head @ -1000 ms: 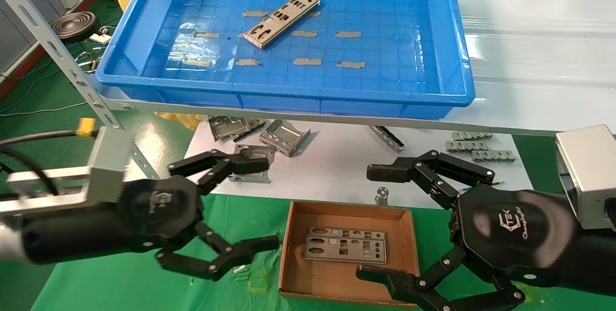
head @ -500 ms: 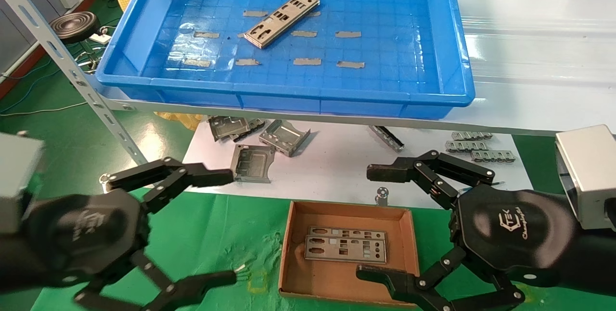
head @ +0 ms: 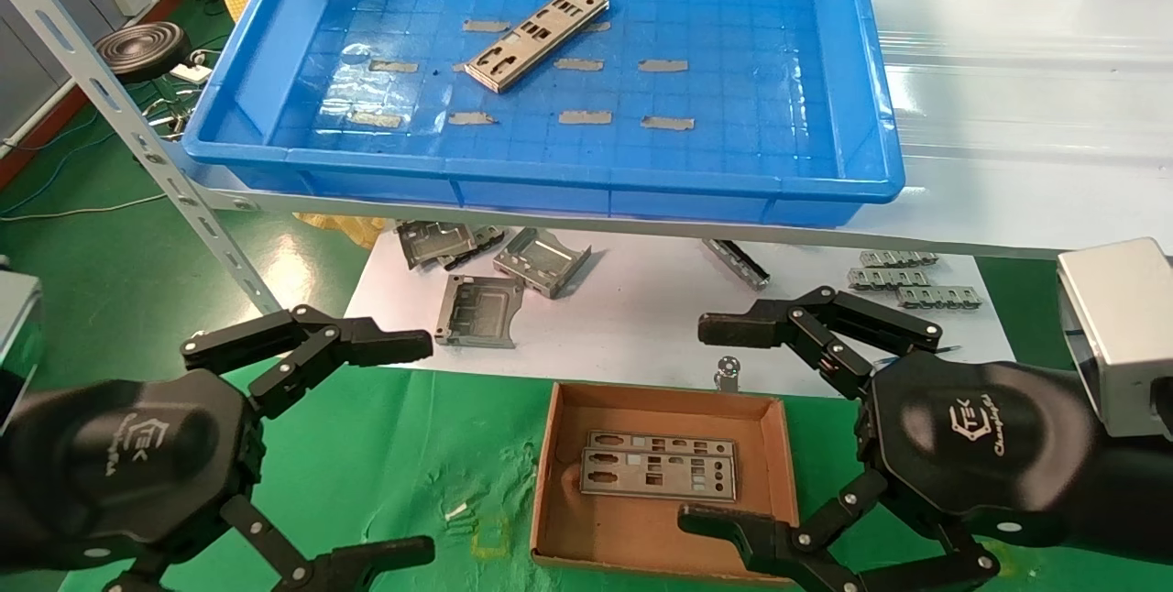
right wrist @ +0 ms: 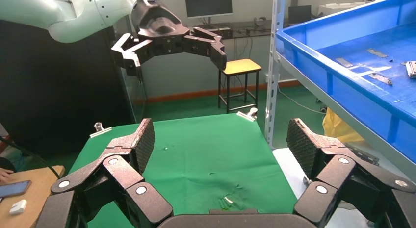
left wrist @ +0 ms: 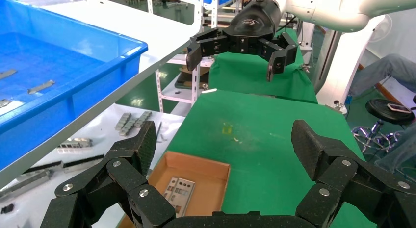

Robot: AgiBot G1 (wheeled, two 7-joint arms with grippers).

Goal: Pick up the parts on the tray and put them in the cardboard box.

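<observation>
Left gripper (head: 417, 454) now withdrawn, cardboard box (head: 559, 482) beside.

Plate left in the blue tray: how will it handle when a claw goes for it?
The plate looks like thin punched sheet metal, so probably stiff and light. It lies flat on the tray floor, so an edge may be hard to catch. The floor looks glossy, so a nudge would likely slide it rather than tip it.

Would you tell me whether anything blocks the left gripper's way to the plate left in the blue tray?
Only the tray's near rim lies between: the open left gripper sits lower, the plate beyond it.
</observation>
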